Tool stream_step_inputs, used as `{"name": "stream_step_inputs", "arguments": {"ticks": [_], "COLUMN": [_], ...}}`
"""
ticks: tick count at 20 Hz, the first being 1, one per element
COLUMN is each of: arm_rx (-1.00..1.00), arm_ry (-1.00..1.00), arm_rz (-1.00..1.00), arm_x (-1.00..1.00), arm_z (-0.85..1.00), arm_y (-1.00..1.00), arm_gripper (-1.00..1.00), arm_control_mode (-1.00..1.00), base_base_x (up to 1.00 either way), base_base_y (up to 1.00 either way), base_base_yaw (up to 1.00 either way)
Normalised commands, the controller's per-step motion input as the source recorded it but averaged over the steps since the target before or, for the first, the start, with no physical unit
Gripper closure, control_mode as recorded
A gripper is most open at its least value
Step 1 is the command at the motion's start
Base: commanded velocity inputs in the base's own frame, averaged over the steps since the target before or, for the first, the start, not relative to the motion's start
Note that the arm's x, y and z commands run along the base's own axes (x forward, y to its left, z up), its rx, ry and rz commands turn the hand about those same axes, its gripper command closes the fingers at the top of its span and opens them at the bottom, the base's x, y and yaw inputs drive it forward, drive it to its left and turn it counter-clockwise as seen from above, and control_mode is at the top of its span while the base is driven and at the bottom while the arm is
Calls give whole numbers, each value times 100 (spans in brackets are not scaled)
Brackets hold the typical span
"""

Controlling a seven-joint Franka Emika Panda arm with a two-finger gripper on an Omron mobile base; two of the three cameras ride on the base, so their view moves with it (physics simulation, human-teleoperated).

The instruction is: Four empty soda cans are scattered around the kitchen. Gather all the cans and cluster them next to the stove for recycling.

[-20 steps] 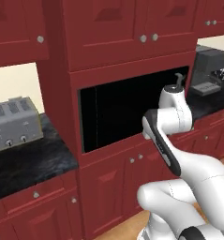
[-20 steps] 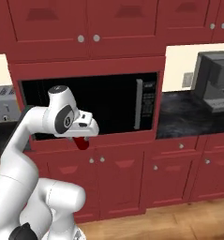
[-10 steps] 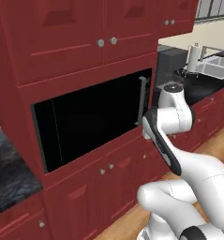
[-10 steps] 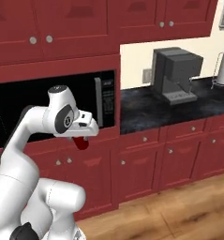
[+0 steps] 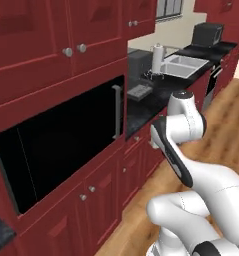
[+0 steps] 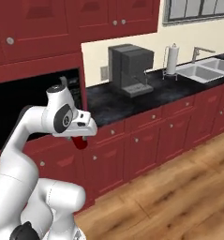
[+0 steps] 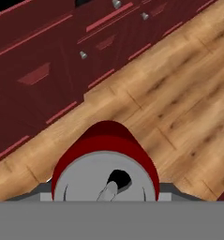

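Observation:
A red soda can (image 6: 79,142) hangs under my gripper (image 6: 80,138), which is shut on it, level with the drawer fronts below the counter. In the hand view the can (image 7: 105,164) sits right under the camera: silver top with its opening, red wall around it, wood floor and dark red cabinet doors far below. The fingertips show on both sides of the can there. The stove and the purple cans are out of view.
A black glass-door oven (image 5: 66,150) is built into the dark red cabinets on the left. On the black counter (image 6: 113,101) stand a coffee machine (image 6: 130,68) and a paper towel roll (image 6: 172,60), beside a sink (image 6: 205,70). Light wood floor (image 6: 179,187) stretches to the right.
The whole picture has slid left: the base has turned to the right. The toaster left the views; coffee machine and sink came in. The can stays in the gripper.

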Motion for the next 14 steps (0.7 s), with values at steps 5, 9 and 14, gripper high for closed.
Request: {"name": "stream_step_inputs", "arguments": {"ticks": [5, 9, 14], "arm_rx": [0, 0, 0], "arm_ry": [0, 0, 0], "arm_rz": [0, 0, 0], "arm_x": [0, 0, 0], "arm_z": [0, 0, 0], "arm_y": [0, 0, 0], "arm_gripper": [100, 100, 100], "arm_control_mode": [100, 100, 100], "base_base_x": [0, 3, 13], "base_base_y": [-8, -17, -18], "base_base_yaw": [-47, -41, -37]}}
